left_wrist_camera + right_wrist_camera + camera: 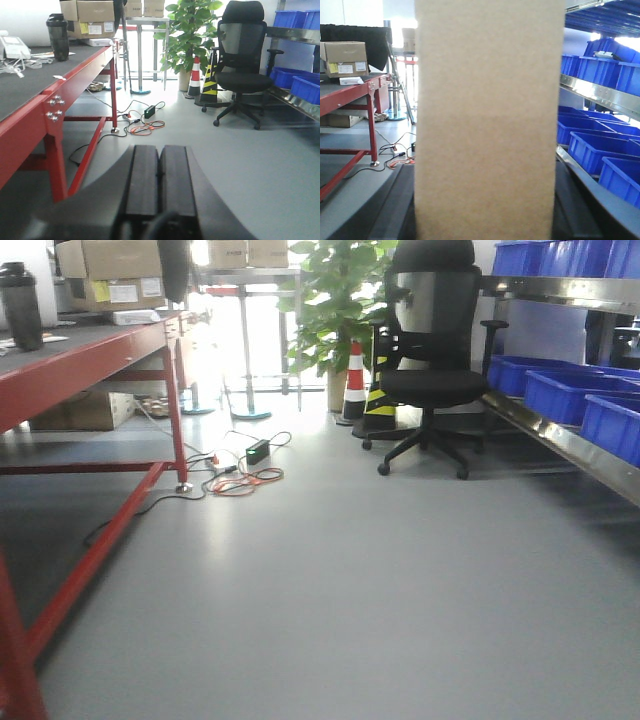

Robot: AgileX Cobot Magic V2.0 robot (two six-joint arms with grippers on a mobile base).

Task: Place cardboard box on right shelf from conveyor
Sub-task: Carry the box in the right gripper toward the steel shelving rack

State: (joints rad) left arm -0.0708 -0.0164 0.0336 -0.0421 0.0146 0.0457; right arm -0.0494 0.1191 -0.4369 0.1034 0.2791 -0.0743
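The cardboard box is a plain tan slab standing upright and filling the middle of the right wrist view. My right gripper is shut on it, with a dark finger showing on each side. The right shelf runs along the right with its shiny steel rail, and it also shows in the front view as the right shelf. My left gripper hangs over the grey floor, shut with its pads together and nothing between them. The conveyor is out of view. Neither gripper shows in the front view.
Blue bins fill the shelf levels. A red-framed table on the left carries label-stickered boxes and a black bottle. An office chair, a traffic cone, a plant and floor cables lie ahead.
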